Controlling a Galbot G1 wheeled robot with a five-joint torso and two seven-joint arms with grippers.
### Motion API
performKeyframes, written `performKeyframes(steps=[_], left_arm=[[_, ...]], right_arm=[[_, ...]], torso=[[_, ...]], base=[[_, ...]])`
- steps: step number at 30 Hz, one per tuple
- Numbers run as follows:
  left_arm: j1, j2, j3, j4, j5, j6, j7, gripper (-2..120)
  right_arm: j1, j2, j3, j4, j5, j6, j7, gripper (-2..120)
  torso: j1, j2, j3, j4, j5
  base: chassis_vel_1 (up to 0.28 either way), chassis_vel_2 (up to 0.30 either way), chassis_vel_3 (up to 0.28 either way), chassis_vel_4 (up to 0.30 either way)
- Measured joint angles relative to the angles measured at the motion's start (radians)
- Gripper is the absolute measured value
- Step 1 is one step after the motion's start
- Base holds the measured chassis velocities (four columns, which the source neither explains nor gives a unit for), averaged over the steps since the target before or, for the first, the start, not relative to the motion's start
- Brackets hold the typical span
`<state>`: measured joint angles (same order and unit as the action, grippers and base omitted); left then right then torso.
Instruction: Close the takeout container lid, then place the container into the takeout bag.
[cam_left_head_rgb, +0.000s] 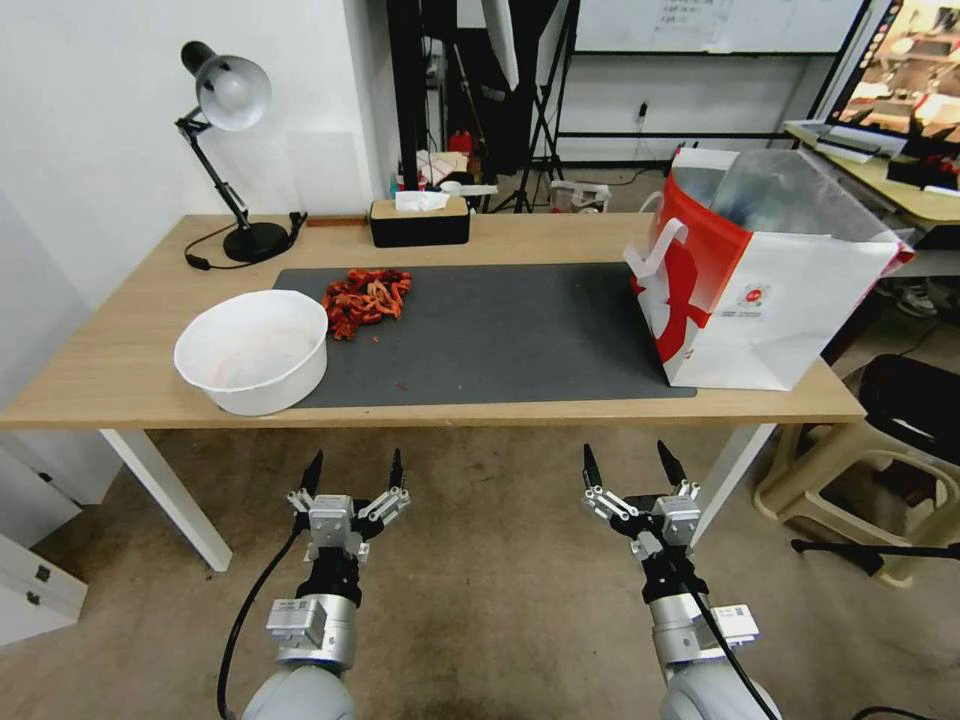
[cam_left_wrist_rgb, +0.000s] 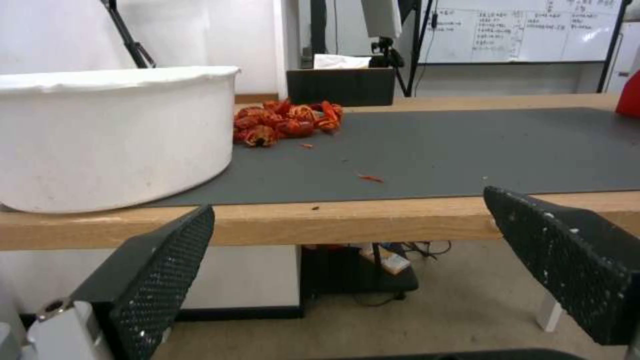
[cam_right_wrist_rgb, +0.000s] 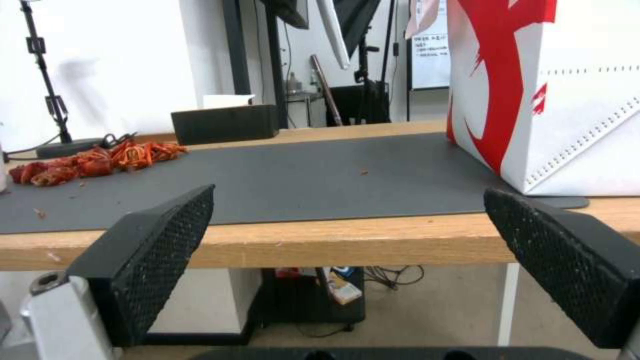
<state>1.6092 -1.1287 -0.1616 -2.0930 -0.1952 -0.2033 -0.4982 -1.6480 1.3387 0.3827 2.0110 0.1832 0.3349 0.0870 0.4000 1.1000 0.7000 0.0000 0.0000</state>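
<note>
While both arms hung below the front edge of the table (cam_left_head_rgb: 130, 360), the left gripper (cam_left_head_rgb: 357, 470) and the right gripper (cam_left_head_rgb: 627, 465) were spread wide and held nothing. Neither touched anything.

The takeout bag (cam_left_head_rgb: 760, 300) stood upright on the right end of the dark mat (cam_left_head_rgb: 500, 330), well apart from the white bowl (cam_left_head_rgb: 252, 350) and the pile of red crayfish (cam_left_head_rgb: 366, 295) on the left side.

How we judged the bag would handle:
- Paper walls, so light and easy to crease. A sideways push would likely tip or slide it.
- The clear liner (cam_left_head_rgb: 790, 190) looked slippery and loose and could fold over the opening.
- Best hold looked like the white loop handle (cam_left_head_rgb: 660, 245) or the top rim. Squeezing the walls looked like a bad idea.

What the views gave us:
- Head view: the bag's open top with the liner sticking up out of it, plus the full layout with both grippers level with each other.
- Right wrist view: past its textured fingers (cam_right_wrist_rgb: 153, 250), the bag's lower side face on, with a dotted seam and the base flat on the mat.
- Left wrist view: the bowl's wall up close, crumbs on the mat, and a red sliver of the bag at the frame edge.
</note>
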Motion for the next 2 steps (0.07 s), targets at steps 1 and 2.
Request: performKeyframes(steps=[1, 2], left_arm=[[0.000, 0.000, 0.000, 0.000, 0.000, 0.000, 0.000, 100], [0.000, 0.000, 0.000, 0.000, 0.000, 0.000, 0.000, 100]], right_arm=[[0.000, 0.000, 0.000, 0.000, 0.000, 0.000, 0.000, 100], [0.000, 0.000, 0.000, 0.000, 0.000, 0.000, 0.000, 100]], torso=[[0.000, 0.000, 0.000, 0.0000, 0.0000], [0.000, 0.000, 0.000, 0.0000, 0.0000]], base=[[0.000, 0.000, 0.000, 0.000], [0.000, 0.000, 0.000, 0.000]])
